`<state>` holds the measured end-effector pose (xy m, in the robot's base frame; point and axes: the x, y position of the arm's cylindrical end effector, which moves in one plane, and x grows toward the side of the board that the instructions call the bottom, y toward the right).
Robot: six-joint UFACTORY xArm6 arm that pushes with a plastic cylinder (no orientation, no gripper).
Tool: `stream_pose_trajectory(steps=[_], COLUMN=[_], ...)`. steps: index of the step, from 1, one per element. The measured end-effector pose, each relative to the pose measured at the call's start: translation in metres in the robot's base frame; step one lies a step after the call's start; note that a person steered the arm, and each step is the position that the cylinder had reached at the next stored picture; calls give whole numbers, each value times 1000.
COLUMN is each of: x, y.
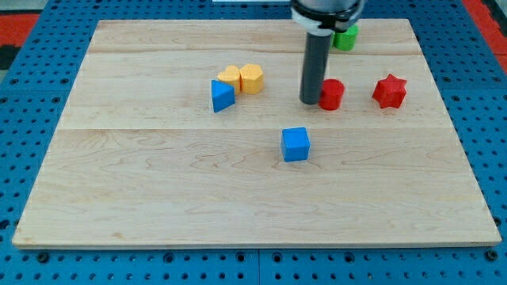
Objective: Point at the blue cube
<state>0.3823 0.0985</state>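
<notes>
A pale wooden board (158, 198) fills most of the view, lying on a blue pegboard surface (32, 47) that shows all round its edges. The board's grain runs across in wide planks.

The dark rod (314, 67) comes down from the view's top, right of centre, hanging from a light grey and black collar at the frame's edge. My tip (310, 102) rests on the board in the upper half, just at the left side of the red cylinder (331, 94), so close that I cannot tell whether they touch. There is no hand on this arm to open or close: the rod ends plainly and holds nothing.

The blue cube (295, 144) sits near the board's middle, below my tip and slightly to the view's left of it, apart from the rod and from every other block. My tip is nearer the red cylinder than the cube.

To the view's right of the cylinder stands a red star (390, 91), apart from it. Behind the rod, near the board's top edge, a green block (345, 37) is partly hidden, and its shape is unclear.

To the view's left lie two yellow blocks: a heart (230, 77) and a hexagon (251, 78), touching side by side. A blue triangle (223, 96) sits just below the heart, against it.
</notes>
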Motion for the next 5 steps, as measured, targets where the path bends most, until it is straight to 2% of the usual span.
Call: stream_pose_trajectory(steps=[1, 2, 4, 5], x=[0, 4, 67, 66], y=[42, 60, -15, -15])
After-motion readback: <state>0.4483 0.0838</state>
